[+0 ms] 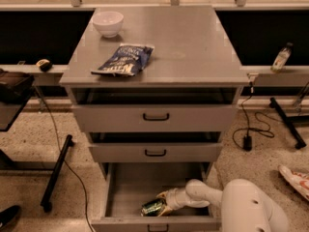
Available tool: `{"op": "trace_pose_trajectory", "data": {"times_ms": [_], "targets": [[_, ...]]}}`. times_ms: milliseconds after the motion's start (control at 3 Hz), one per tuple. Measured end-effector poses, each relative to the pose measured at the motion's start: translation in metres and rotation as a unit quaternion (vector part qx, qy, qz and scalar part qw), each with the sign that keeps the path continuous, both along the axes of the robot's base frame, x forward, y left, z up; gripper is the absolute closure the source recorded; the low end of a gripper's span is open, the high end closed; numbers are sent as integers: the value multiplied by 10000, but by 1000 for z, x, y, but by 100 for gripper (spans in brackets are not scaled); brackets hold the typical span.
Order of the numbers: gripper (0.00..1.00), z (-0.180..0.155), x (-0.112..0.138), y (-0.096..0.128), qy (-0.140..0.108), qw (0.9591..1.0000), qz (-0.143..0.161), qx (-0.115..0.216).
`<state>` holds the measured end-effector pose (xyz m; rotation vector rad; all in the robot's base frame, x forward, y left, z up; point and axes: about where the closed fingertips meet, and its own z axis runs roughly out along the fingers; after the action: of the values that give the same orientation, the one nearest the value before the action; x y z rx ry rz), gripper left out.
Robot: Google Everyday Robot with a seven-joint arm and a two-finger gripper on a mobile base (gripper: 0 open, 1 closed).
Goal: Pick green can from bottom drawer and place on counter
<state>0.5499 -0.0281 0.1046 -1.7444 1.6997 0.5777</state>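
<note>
the gripper (pixel 164 202) is in the drawer (pixel 130 185), at the can (pixel 152 208); i cannot tell its grip. the can seems light, smooth; hold its middle.

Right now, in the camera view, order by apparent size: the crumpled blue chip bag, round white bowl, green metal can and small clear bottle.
1. crumpled blue chip bag on the grey counter
2. round white bowl
3. green metal can, at the gripper in the bottom drawer, and small clear bottle: too alike to rank.
</note>
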Motion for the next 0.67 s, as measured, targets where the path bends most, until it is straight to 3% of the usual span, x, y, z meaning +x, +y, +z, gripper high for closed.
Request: {"op": "trace_pose_trajectory", "data": {"times_ms": [333,667], "targets": [[100,2,0,0,0,10000,0,2],[100,24,-2,-5,-145,9989,16,435]]}}
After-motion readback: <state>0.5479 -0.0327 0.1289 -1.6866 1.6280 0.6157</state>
